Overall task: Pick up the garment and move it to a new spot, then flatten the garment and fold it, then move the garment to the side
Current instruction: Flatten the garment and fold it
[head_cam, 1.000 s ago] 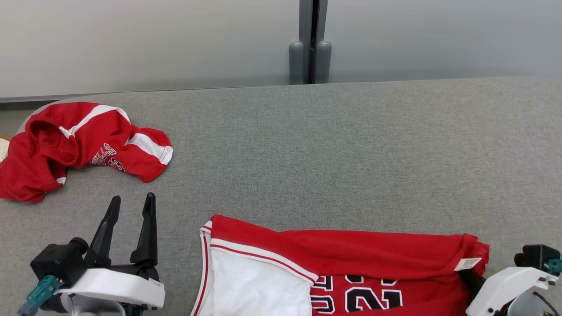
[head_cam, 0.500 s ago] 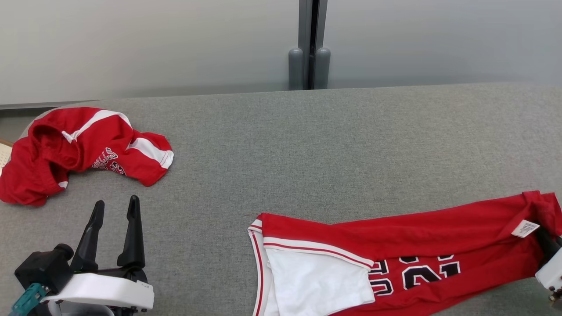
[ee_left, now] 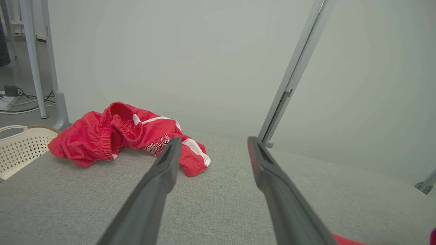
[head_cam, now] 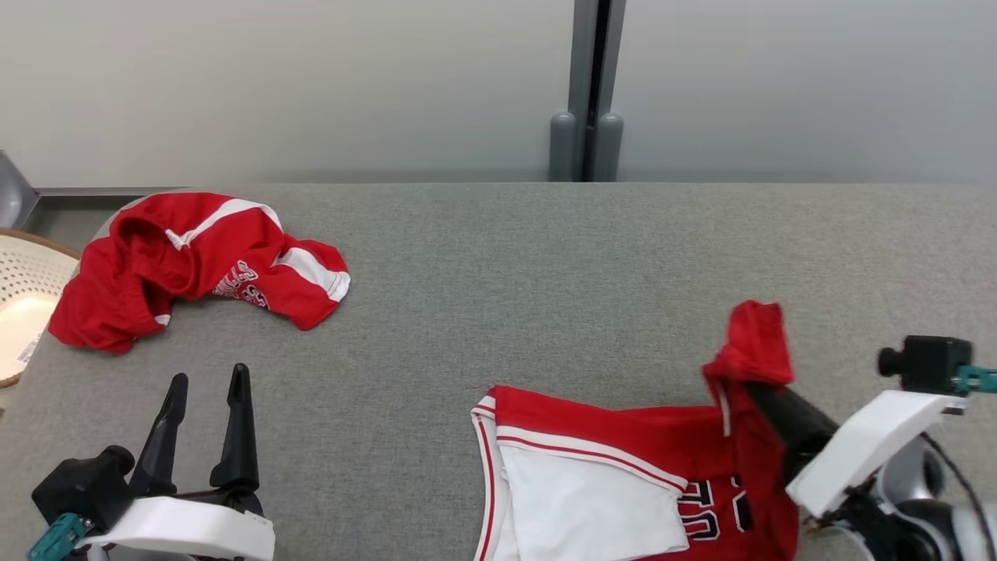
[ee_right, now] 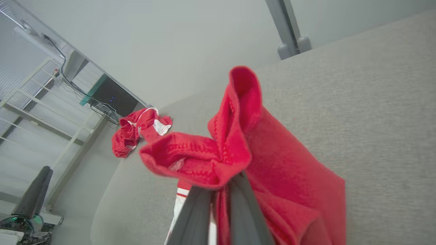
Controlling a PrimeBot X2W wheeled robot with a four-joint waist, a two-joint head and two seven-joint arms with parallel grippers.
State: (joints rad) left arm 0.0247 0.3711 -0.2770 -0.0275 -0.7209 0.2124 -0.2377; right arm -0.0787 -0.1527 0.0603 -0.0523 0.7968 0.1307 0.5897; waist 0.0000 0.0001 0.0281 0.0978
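The garment [head_cam: 607, 467], a red jersey top with a white panel and dark lettering, is spread on the near right part of the grey bench [head_cam: 545, 273], with one end raised off the surface. That raised end, a bunch of the stitched hem [ee_right: 235, 136], is pinched by the right gripper [head_cam: 754, 387], whose jaws are pressed together on the cloth. The rest of the fabric is draped down from the pinch and lies on the bench.

The cloth is judged to be light, thin and limp, probably a smooth knit that could slide out of a narrow pinch if it were dragged. The stitched hem is judged the soundest place to be held, since more material is offered there than in the single-layer cloth. For flattening, two corners of the hem would best be taken, one by each gripper.

The left gripper [head_cam: 209, 374] is poised over the near left of the bench, its jaws spread wide with nothing between them. A second crumpled red garment [head_cam: 195, 265] is lying at the far left, well apart, beside a pale basket [head_cam: 23, 288].
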